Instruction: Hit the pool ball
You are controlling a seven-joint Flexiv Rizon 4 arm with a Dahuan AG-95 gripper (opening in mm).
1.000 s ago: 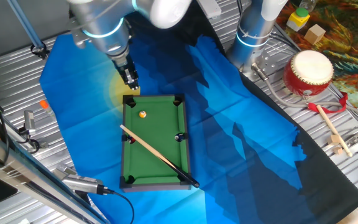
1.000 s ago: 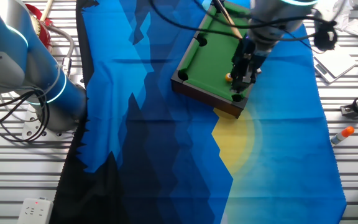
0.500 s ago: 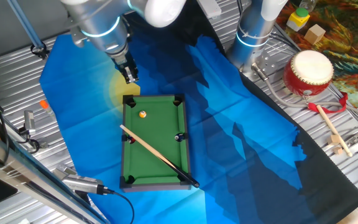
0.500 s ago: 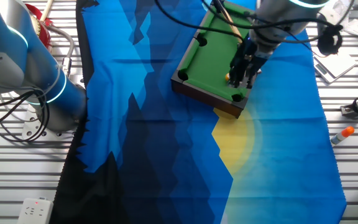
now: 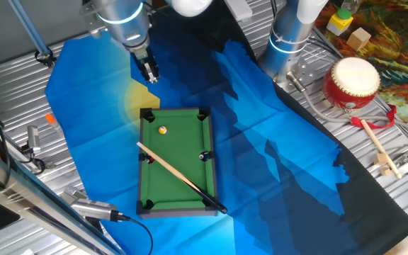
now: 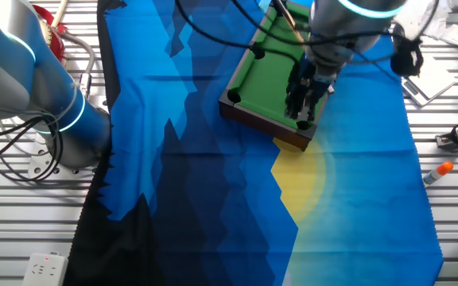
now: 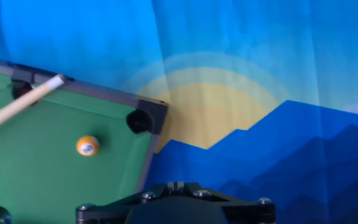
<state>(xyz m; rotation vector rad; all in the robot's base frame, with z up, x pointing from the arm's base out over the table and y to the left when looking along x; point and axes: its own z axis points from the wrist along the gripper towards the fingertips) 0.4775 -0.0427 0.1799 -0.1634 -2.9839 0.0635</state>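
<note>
The pool ball is a tiny orange ball with a pale spot, lying on the green felt of the toy pool table near its far end. In the hand view the pool ball sits left of the corner pocket, on the toy pool table. A wooden cue lies diagonally across the felt, and its tip shows in the hand view. My gripper hangs beyond the table's far end over the blue cloth, shut and holding nothing. In the other fixed view my gripper hides the ball.
A blue cloth with a yellow sun patch covers the table top. A tiny red ball sits by the left middle pocket. A second arm's base, a red drum and a drumstick stand at the right. An orange marker lies on the metal slats.
My gripper has drawn back from the pool table's far end, higher and further over the cloth. The ball and the cue have not moved.
</note>
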